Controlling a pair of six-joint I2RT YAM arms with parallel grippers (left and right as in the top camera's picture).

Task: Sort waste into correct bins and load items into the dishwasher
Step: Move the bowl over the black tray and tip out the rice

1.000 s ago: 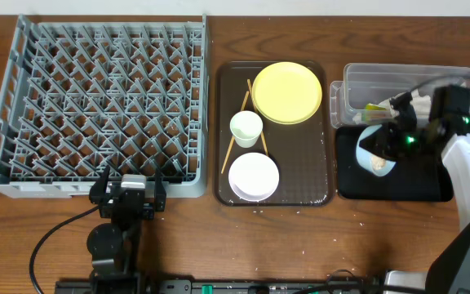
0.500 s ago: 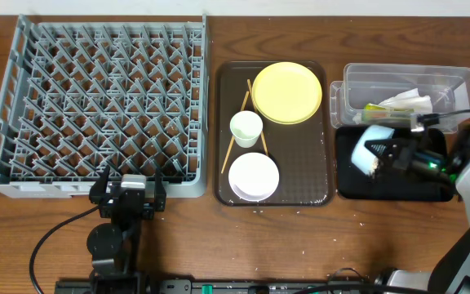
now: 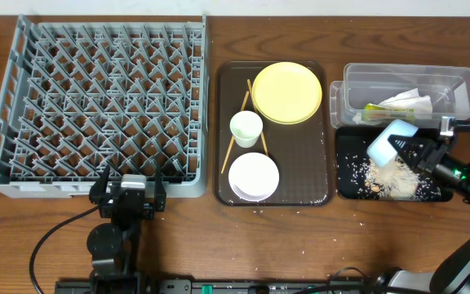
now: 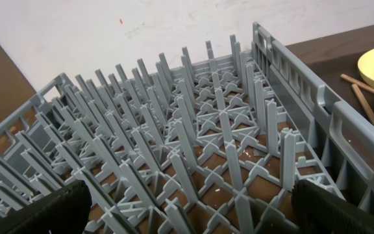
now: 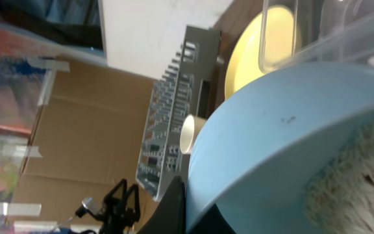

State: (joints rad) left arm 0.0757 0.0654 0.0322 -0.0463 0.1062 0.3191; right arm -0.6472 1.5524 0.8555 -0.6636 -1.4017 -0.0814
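My right gripper [image 3: 414, 152] is shut on the rim of the light blue bowl [image 3: 390, 139], tipped on its side over the black tray [image 3: 348, 186]. Whitish rice [image 3: 392, 175] lies spilled across the tray; some still clings inside the bowl [image 5: 343, 182]. The clear tub [image 3: 357, 82] behind holds the green-and-yellow wrapper [image 3: 376, 107] and white paper scrap [image 3: 406, 102]. The yellow plate [image 3: 287, 92], white cup [image 3: 246, 128], white bowl [image 3: 254, 175] and chopsticks [image 3: 237, 131] lie on the brown serving tray. My left gripper [image 3: 129, 194] is open at the front edge of the grey dish rack [image 3: 96, 106].
The brown serving tray [image 3: 312, 175] sits between the rack and the bins. A few rice grains lie on the table in front of it. The rack [image 4: 193, 136] fills the left wrist view, with nothing between the pegs.
The right gripper swung the blue bowl right and tipped it further. Rice poured out and now lies spread on the black tray. The left arm has not moved.
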